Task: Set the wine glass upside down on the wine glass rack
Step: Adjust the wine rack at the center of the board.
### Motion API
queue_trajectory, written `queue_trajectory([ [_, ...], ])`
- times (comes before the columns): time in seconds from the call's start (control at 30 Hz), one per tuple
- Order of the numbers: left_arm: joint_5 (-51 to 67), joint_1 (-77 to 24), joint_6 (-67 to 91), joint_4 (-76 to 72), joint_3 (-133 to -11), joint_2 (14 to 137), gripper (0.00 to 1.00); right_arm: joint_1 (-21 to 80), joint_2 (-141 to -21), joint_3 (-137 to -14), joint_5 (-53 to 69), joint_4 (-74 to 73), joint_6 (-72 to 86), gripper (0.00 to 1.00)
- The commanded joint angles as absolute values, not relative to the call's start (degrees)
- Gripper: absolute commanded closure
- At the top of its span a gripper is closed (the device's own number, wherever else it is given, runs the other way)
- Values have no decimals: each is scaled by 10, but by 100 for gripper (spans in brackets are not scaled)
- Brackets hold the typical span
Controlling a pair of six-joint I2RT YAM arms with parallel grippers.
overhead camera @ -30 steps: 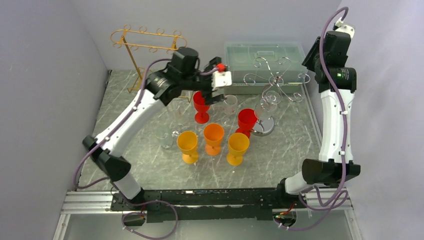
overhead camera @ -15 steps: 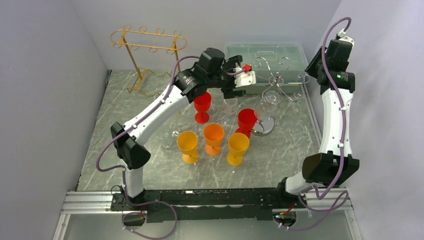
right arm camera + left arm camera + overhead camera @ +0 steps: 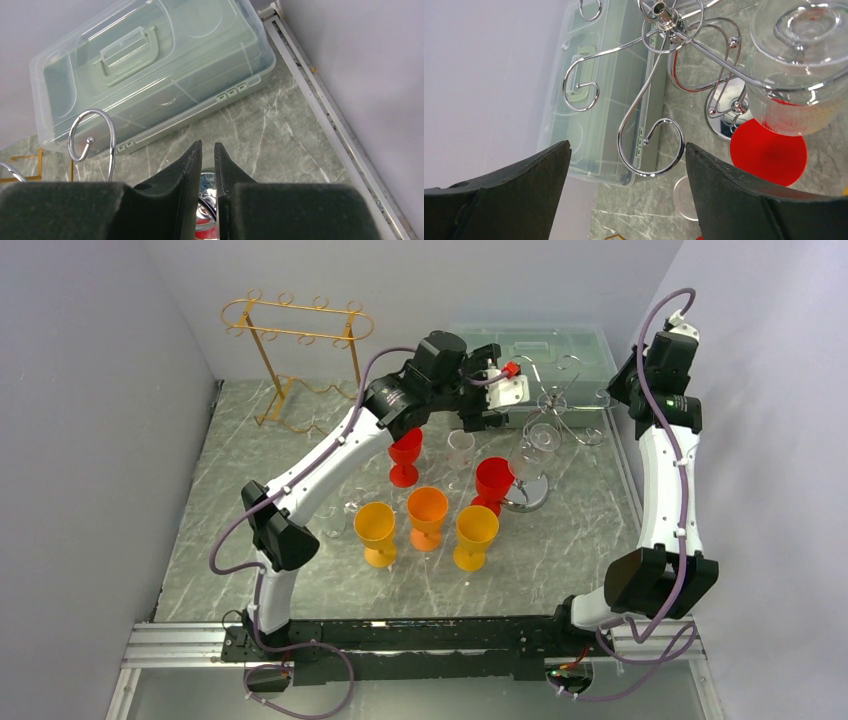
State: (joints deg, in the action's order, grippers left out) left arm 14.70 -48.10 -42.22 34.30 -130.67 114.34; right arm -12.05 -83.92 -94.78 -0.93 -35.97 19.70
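on the table (image 3: 195, 540), the rack (image 3: 669, 20) carries the clear glass (image 3: 796, 95) upside down, foot caught on a wire arm. left gripper (image 3: 626, 150) near the rack gapes wide, empty. right gripper (image 3: 207, 147) is almost closed, holding nothing.

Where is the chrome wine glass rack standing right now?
In the top view the chrome rack stands at the far right of the table, just in front of the clear plastic box, with a red glass beside its base.
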Motion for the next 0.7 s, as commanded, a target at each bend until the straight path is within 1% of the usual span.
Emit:
queue_trajectory([
  [0.0, 137, -489, -406, 354, -1346, 1159, 10, -118, -797, -924, 3, -354, 198, 84],
  [0.17, 107, -489, -409, 345, -1361, 1174, 10, -117, -768, -899, 2, -351, 196, 86],
  [0.3, 89, -486, -414, 336, -1370, 1189, 11, -117, -755, -892, -22, -359, 194, 87],
  [0.67, 90, -474, -404, 329, -1449, 1241, 13, -117, -698, -824, -64, -354, 187, 89],
])
